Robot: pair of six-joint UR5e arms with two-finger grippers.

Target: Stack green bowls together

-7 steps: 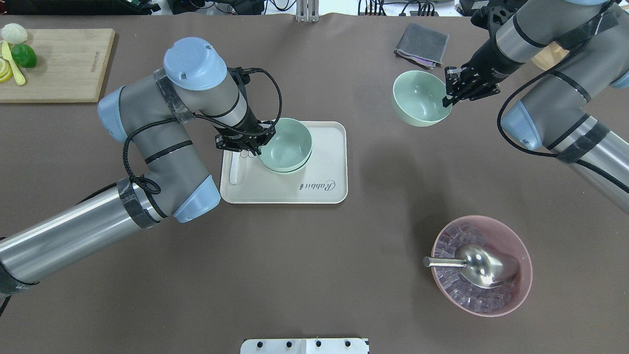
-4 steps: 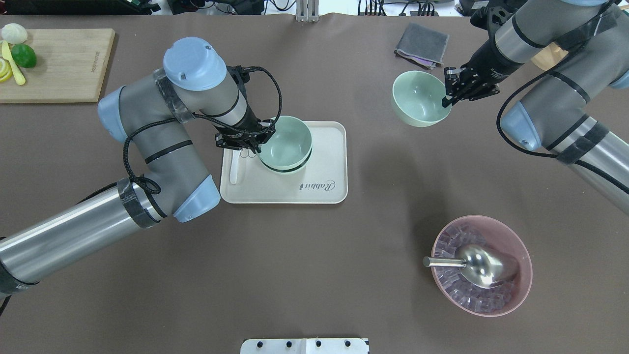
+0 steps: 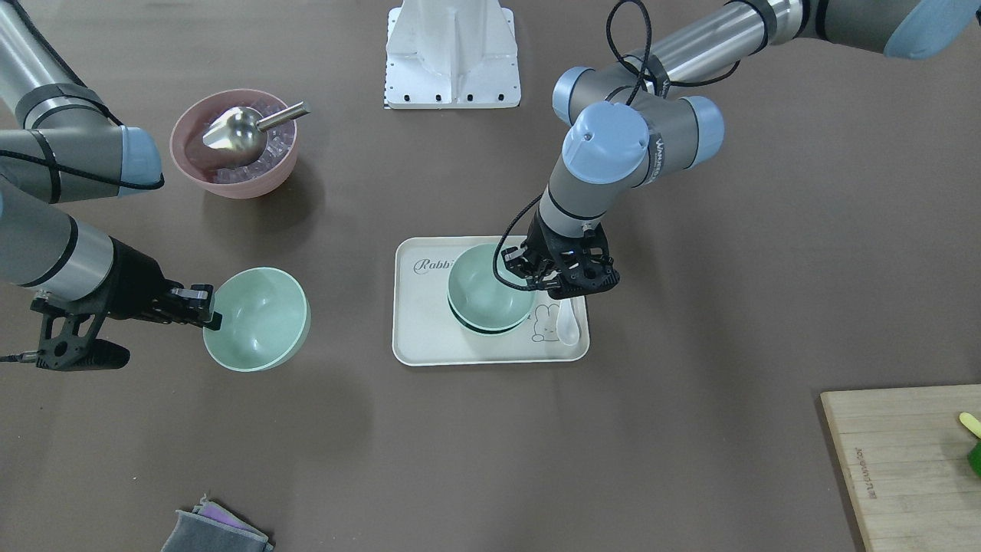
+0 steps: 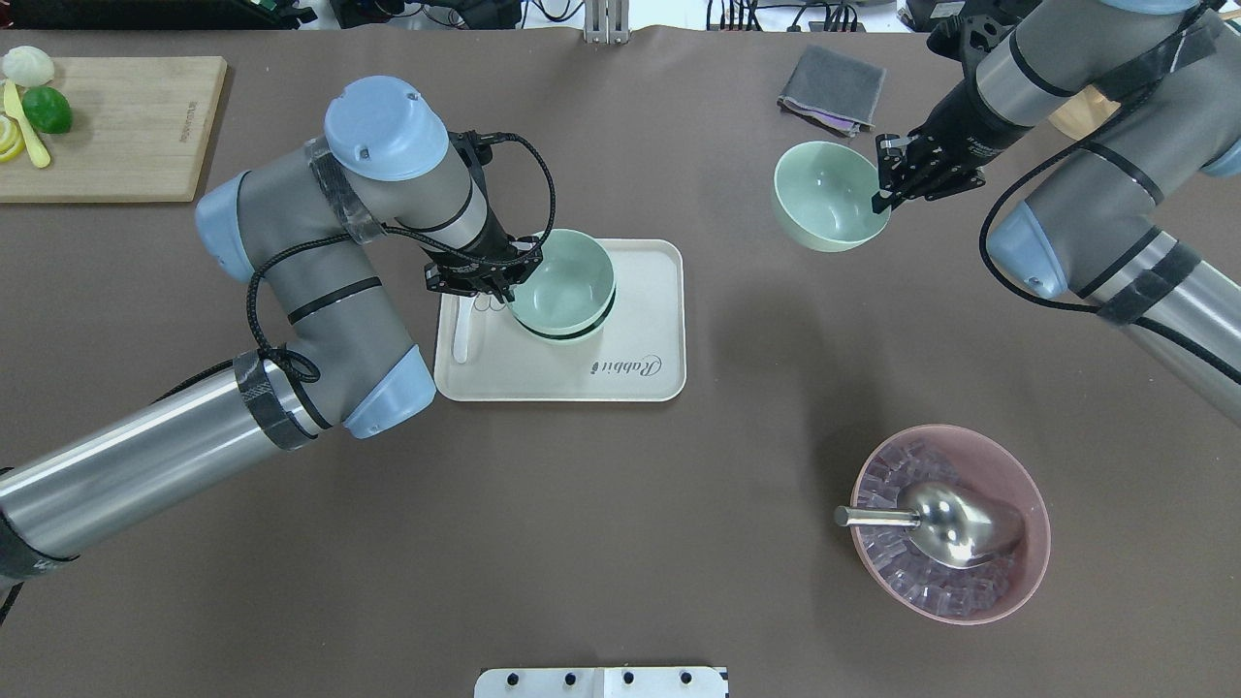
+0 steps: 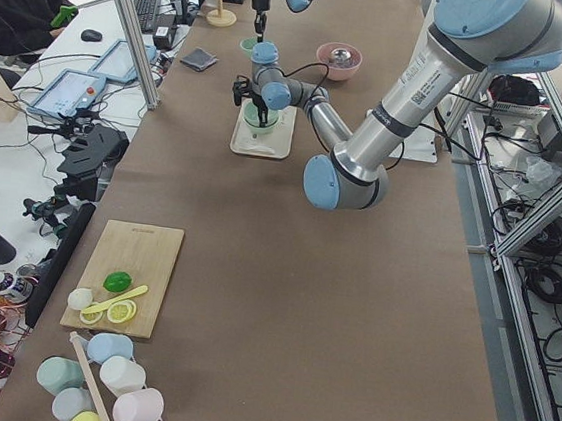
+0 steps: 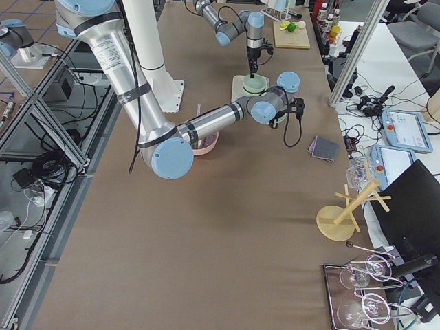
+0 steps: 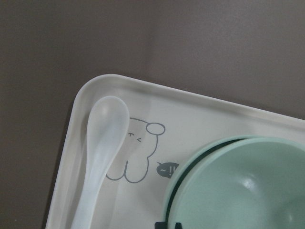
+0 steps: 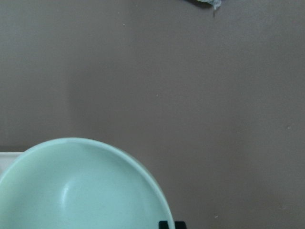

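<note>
Green bowls (image 4: 832, 199), three, two nested, left tool (image 4: 505, 289) gripping one, right tool (image 4: 880, 197) gripping third

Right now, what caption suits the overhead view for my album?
Left arm holds one green bowl nested in another on the tray; right arm grips the third bowl by its rim.

brown table (image 4: 620, 543), aluminium frame posts (image 5: 131, 34), tiled floor (image 6: 20, 7), bright even light

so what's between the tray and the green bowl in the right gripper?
Nothing: bare brown table between the tray and the green bowl in the right gripper, shown in the overhead view.
</note>
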